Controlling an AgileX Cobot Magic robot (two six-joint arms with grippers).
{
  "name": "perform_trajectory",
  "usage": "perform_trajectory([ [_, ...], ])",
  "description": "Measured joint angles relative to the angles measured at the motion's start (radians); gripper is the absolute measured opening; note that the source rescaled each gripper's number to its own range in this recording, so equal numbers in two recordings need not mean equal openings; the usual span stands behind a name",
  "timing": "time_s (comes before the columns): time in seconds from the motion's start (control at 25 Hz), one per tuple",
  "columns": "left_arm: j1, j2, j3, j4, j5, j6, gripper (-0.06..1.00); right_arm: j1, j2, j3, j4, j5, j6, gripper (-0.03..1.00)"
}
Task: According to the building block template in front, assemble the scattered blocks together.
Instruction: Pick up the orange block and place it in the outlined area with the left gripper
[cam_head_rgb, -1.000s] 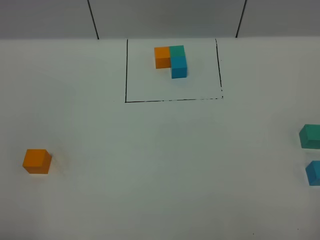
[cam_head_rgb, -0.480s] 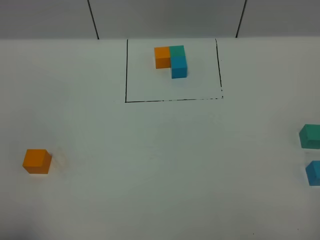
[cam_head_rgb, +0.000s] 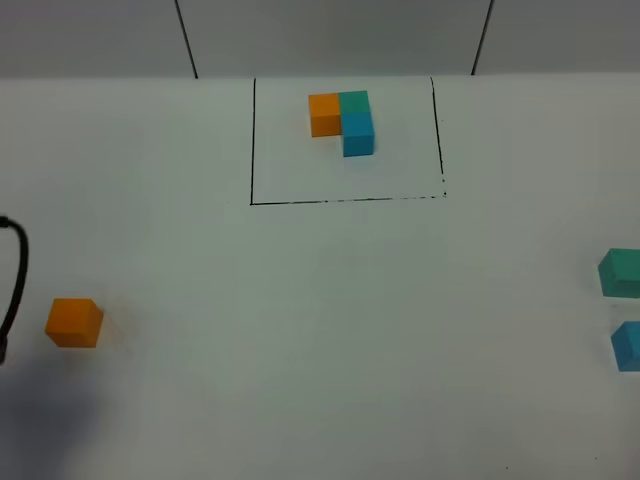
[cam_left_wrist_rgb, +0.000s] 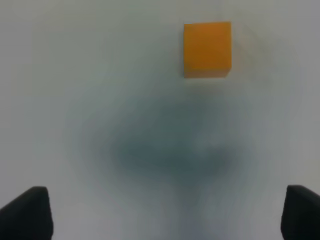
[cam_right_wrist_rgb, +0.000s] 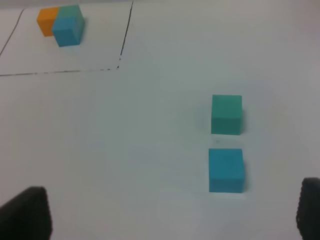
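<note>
At the far middle of the surface (cam_head_rgb: 320, 330) I've got the building block template (cam_head_rgb: 342, 122). It has orange on the left and teal-green touching it on the right, with sky-blue joined to the teal-green's near face to make an L. It sits in the far part of the thin black rectangle (cam_head_rgb: 345, 200), clear of the drawn lines.

Over on the near left, the orange cube (cam_head_rgb: 73, 322) lies flat and alone, nothing touching it. On the left wrist camera, the left end effector (cam_left_wrist_rgb: 162, 215) has its two dark fingertips spread wide with nothing between them. The orange cube is ahead of the tips, off the centre line toward one of them and apart from both. A soft shadow lies on the surface between the tips and the cube. From the high camera I only catch a loop of black cable (cam_head_rgb: 18, 265) at the left edge, near the orange cube.

At the right edge are the teal-green cube (cam_head_rgb: 621, 272) and the sky-blue cube (cam_head_rgb: 627, 346), both cut by the frame. The teal-green is the farther one and the sky-blue the nearer, with a small gap between them. On the right wrist camera, the right end effector (cam_right_wrist_rgb: 167, 212) is spread wide and empty. Both cubes lie ahead of it, untouched, and the template shows far beyond on the left.
</note>
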Motion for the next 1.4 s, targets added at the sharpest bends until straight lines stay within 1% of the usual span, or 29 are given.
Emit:
perform_trajectory([
  [0.16,0.0,0.247,-0.071,0.0,-0.033,-0.009,0.96,0.0,0.0,0.0,0.0,0.0,0.001,1.0],
  [0.32,0.0,0.442,-0.079,-0.036,-0.128,-0.015,0.96,0.0,0.0,0.0,0.0,0.0,0.001,1.0],
  [0.48,0.0,0.581,-0.079,-0.058,-0.209,-0.016,0.96,0.0,0.0,0.0,0.0,0.0,0.002,1.0],
  [0.68,0.0,0.676,-0.079,-0.066,-0.257,-0.016,0.96,0.0,0.0,0.0,0.0,0.0,0.002,1.0],
  [0.92,0.0,0.705,-0.079,-0.074,-0.357,-0.016,0.95,0.0,0.0,0.0,0.0,0.0,0.002,1.0],
  [1.16,0.0,0.787,-0.082,-0.077,-0.389,-0.016,0.92,0.0,0.0,0.0,0.0,0.0,0.005,0.99],
  [1.28,0.0,0.809,-0.082,-0.077,-0.397,-0.016,0.87,0.0,0.0,0.0,0.0,0.0,0.005,0.99],
  [1.36,0.0,0.81,-0.082,-0.077,-0.397,-0.016,0.78,0.0,0.0,0.0,0.0,0.0,0.005,0.98],
  [1.4,0.0,0.81,-0.082,-0.077,-0.395,-0.016,0.7,0.0,0.0,0.0,0.0,0.0,0.005,0.98],
])
